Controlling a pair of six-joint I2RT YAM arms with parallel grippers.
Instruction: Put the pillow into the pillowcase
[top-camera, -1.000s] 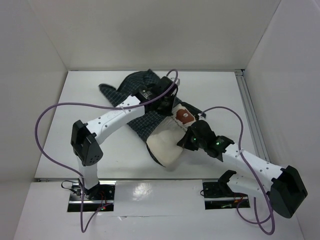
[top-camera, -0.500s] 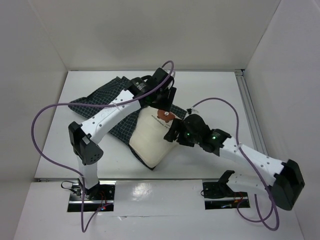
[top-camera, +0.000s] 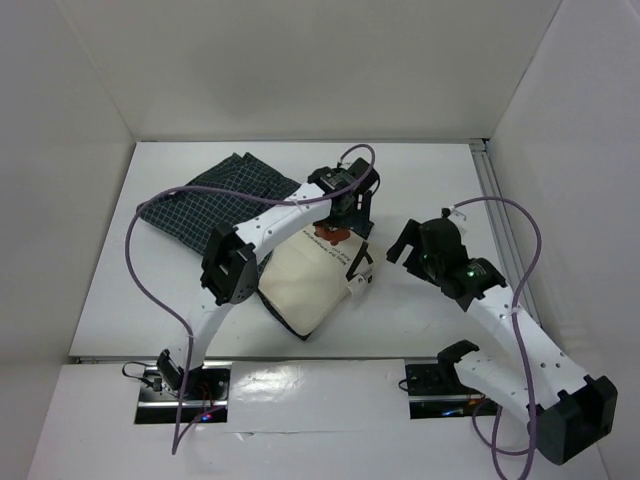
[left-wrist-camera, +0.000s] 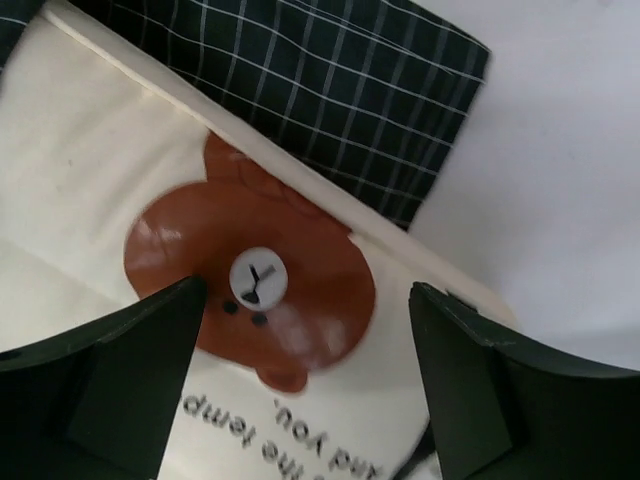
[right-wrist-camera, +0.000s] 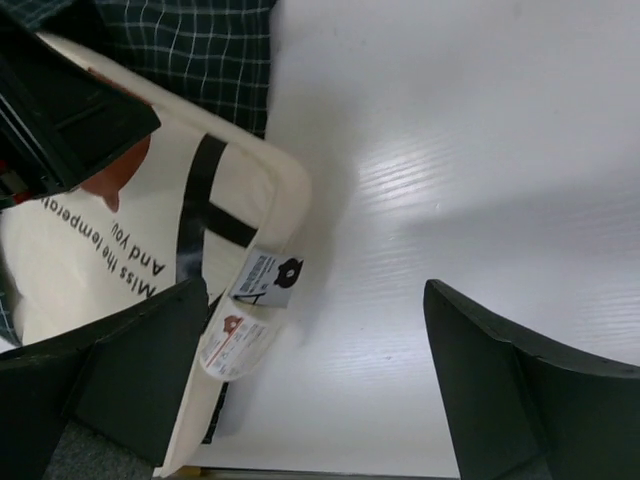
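cream-white pillow (top-camera: 298, 288) with red-brown bear print (left-wrist-camera: 320, 290), black lettering (left-wrist-camera: 270, 435) under the bear, black stripe (right-wrist-camera: 200, 190) and white tags (right-wrist-camera: 262, 275) at the pillow's edge, dark navy white-grid-check pillowcase (top-camera: 200, 205) beside the pillow, white table (top-camera: 430, 180), purple cables (top-camera: 150, 290)

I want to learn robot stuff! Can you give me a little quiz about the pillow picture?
1. True or false: the pillow is completely inside the pillowcase.
2. The right end effector is: A) open over bare table, B) shut on the pillow's tag.
3. Fill in: the bear print lies right below the ____ end effector.

Key: 1 false, most of it lies uncovered. 2 A. 3 left; the left end effector is open above it.
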